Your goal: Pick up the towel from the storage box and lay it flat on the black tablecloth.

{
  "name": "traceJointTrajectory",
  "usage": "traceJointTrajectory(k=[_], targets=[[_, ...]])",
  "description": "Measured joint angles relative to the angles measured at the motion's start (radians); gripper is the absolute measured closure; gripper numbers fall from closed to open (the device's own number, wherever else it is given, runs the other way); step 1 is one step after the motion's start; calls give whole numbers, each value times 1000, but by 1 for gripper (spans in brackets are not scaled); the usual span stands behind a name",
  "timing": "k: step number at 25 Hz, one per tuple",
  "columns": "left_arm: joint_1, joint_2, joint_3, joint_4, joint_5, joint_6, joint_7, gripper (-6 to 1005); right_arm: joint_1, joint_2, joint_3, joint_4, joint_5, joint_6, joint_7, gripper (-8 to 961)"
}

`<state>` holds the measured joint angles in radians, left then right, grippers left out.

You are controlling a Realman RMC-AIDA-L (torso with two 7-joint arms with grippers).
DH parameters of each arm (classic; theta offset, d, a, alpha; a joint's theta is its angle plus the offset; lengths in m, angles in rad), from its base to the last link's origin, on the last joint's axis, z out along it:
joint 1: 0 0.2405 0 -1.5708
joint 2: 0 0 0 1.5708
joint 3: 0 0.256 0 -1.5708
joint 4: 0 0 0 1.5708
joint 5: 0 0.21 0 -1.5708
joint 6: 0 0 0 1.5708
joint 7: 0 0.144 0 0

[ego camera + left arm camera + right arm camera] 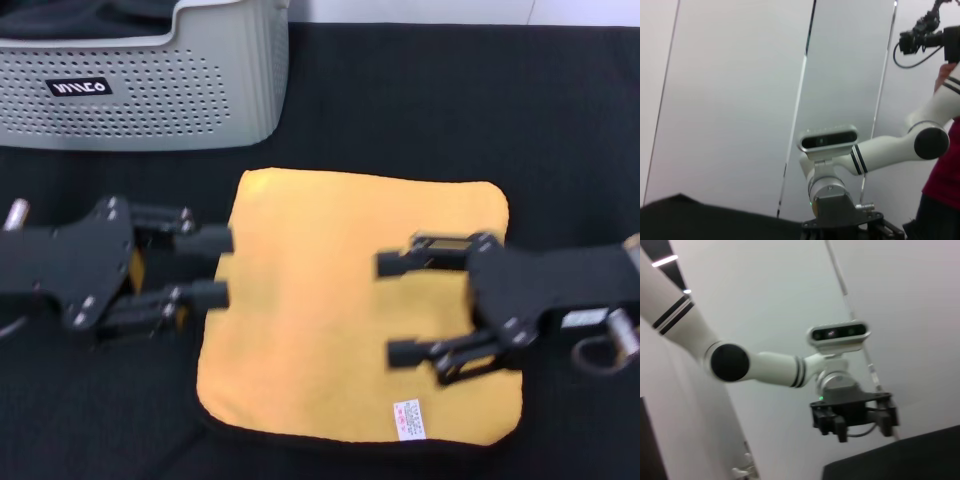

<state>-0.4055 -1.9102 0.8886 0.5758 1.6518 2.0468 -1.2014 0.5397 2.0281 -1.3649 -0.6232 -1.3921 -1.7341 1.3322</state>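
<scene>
The towel point(350, 300) lies flat, yellow-orange side up, on the black tablecloth point(560, 120), its white tag point(409, 420) near the front edge and its black edging visible along that edge. The left gripper point(222, 267) is at the towel's left edge, fingers spread apart and holding nothing. The right gripper point(392, 308) is over the towel's right half, its fingers likewise parted and empty. The storage box point(150, 90) stands at the far left on the tablecloth, apart from the towel, dark fabric inside.
</scene>
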Motion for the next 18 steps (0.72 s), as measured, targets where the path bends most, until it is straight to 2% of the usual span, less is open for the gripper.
traceJointTrajectory(k=[3, 7, 10, 18], targets=[[31, 16, 33, -2, -14, -1, 13, 561, -4, 0, -170, -17, 115, 67, -19, 88], [58, 27, 35, -6, -14, -5, 68, 560, -34, 1, -267, -71, 181, 92, -32, 88], [73, 30, 34, -4, -18, -5, 72, 560, -39, 1, -318, -89, 225, 96, -32, 88], [77, 30, 37, -8, -24, -5, 42, 561, -56, 1, -328, -114, 257, 97, -32, 88]])
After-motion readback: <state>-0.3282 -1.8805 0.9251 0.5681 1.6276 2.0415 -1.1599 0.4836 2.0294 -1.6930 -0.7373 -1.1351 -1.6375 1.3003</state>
